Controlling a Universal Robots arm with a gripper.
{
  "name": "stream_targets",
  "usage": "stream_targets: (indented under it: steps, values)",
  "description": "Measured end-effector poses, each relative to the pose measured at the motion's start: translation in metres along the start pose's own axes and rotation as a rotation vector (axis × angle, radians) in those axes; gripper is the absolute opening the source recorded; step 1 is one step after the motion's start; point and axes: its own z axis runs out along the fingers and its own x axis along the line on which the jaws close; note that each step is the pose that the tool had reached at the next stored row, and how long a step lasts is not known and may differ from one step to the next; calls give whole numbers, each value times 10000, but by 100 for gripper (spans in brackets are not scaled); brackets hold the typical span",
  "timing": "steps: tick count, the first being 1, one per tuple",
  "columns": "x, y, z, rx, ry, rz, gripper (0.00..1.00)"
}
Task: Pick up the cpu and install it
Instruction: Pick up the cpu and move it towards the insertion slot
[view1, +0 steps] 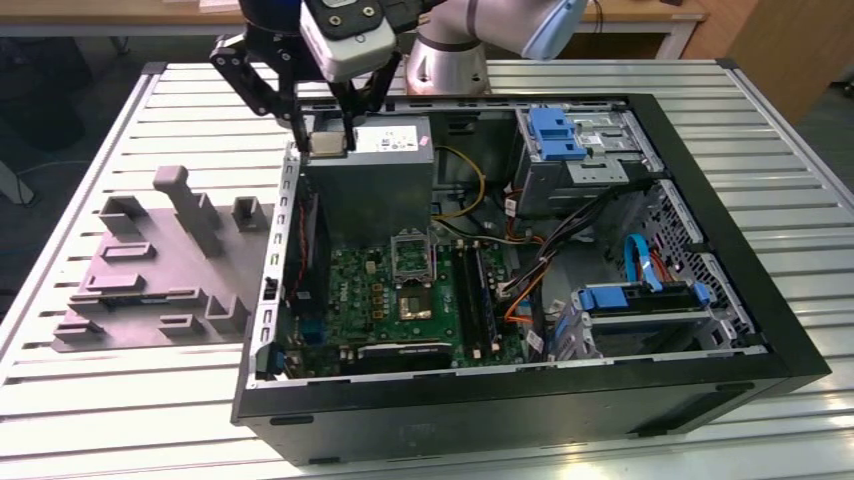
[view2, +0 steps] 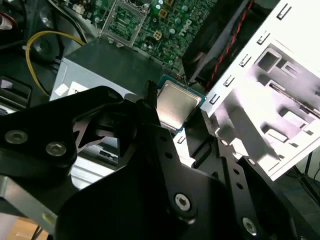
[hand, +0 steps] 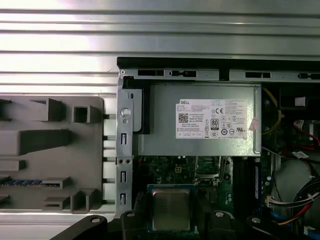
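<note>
The cpu (hand: 171, 208), a thin square chip with a pale metal top and dark rim, sits clamped between the black fingers (hand: 131, 221) of my gripper (hand: 172, 218). In the second wrist view the cpu (view2: 177, 104) is held by its edges in the partly open gripper (view2: 175, 111). In the exterior view the gripper (view1: 327, 140) hangs over the far corner of the open computer case (view1: 721, 200), at the exterior view's left, above the power supply (view1: 371, 175). The metal-framed socket (view1: 411, 253) lies lower down on the green motherboard (view1: 400, 300), apart from the cpu.
A grey plastic fixture (view1: 154, 270) with upright blocks lies on the slatted table (view1: 107, 380), left of the case in the exterior view. Inside the case are drive cages with blue tabs (view1: 561, 135), loose cables (view1: 534, 270) and a yellow wire (view1: 467, 185).
</note>
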Motion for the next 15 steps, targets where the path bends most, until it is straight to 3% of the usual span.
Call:
stream_targets:
  steps: [10, 15]
  values:
    - [-153, 1, 2, 0, 0, 0, 47]
    - [-168, 1, 2, 0, 0, 0, 47]
